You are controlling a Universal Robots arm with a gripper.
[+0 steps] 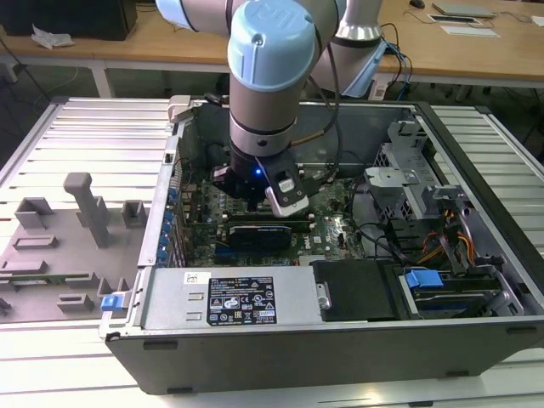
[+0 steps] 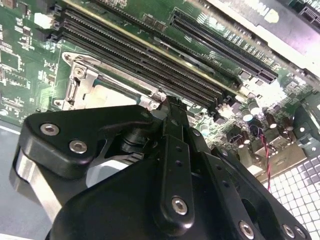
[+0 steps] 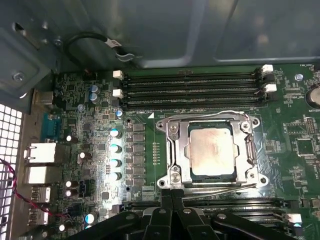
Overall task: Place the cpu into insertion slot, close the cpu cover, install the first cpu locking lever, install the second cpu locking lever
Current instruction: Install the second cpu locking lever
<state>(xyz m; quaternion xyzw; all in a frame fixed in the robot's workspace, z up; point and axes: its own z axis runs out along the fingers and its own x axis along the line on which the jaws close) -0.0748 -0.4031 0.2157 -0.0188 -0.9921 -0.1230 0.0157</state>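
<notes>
The gripper [image 3: 172, 200] hangs just beside the socket, fingers pressed together with nothing between them. The cpu [image 3: 211, 151] lies in the slot [image 3: 171, 150], the cover [image 3: 247, 150] flat over it, wire levers [image 3: 210, 186] along its edges. Memory slots [image 3: 192, 87] flank it on the green board [image 3: 295, 125], inside the open case [image 1: 476, 204].

The robot arm [image 1: 263, 102] is a fat grey tube with round, light blue caps. Near its end a small blue light glows and a black cable hangs beside it. The pincer [image 2: 172, 107] is black, made of flat bars joined by shiny silver screws.
</notes>
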